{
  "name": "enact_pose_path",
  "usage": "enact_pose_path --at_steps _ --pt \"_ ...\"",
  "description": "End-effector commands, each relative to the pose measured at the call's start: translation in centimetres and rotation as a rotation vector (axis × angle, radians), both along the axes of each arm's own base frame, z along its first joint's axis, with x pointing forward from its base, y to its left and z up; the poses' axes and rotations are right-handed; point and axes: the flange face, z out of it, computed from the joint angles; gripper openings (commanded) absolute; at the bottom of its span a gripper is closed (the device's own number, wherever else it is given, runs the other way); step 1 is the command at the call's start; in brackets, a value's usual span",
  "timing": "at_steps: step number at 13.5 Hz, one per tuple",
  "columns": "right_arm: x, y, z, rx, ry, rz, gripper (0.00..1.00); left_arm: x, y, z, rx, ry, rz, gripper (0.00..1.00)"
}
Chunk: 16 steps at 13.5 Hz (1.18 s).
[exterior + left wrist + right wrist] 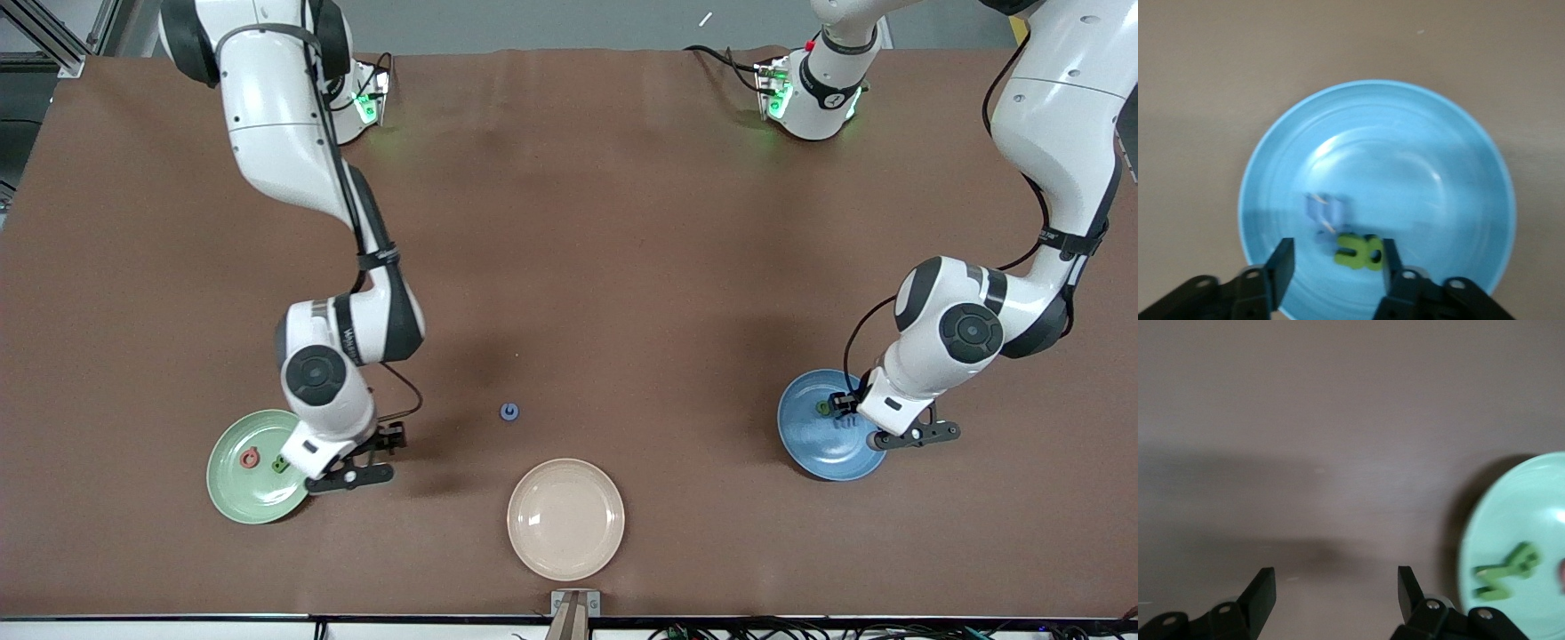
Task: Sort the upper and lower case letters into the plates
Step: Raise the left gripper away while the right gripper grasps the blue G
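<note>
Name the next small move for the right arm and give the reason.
Probably swing the right gripper off the pale green plate's edge toward the blue letter, the one letter seen on the bare table, lying farther from the front camera than the cream plate. Its jaws are open and empty. The left gripper, also open, hangs over the blue plate.

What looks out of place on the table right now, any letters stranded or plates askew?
One blue letter lies alone on the bare table, between the green plate and the blue plate, just farther from the front camera than the unused cream plate. Nothing is spilled or tipped.
</note>
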Motion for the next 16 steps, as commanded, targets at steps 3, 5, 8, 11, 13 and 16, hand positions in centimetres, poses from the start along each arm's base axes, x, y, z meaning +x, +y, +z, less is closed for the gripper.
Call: enact_pose_path --at_steps 3,5,8,11,13,16 --pt "-2.8 7.8 -0.1 0.183 0.028 -0.184 0.84 0.0 -2.7 6.7 0.071 0.005 -0.051 1.0" --pt "-4.3 10.7 -0.9 0.219 0.057 -0.188 0.85 0.6 -3.5 10.2 0.092 0.022 -0.045 1.0" --pt "-5.9 14.3 -2.5 0.239 0.019 -0.166 0.85 1.7 -4.1 15.8 0.109 0.032 -0.023 1.0" --pt "-6.1 14.7 -3.7 0.23 0.009 -0.145 0.85 1.6 -4.6 20.0 0.122 0.07 -0.007 1.0" --pt "-6.5 15.6 -4.8 0.223 -0.019 -0.118 0.85 1.3 -4.5 22.3 0.105 0.083 0.015 1.0" --pt "-6.6 15.8 -5.1 0.217 -0.039 -0.101 0.82 -0.2 -2.4 27.5 0.14 0.069 -0.022 1.0"
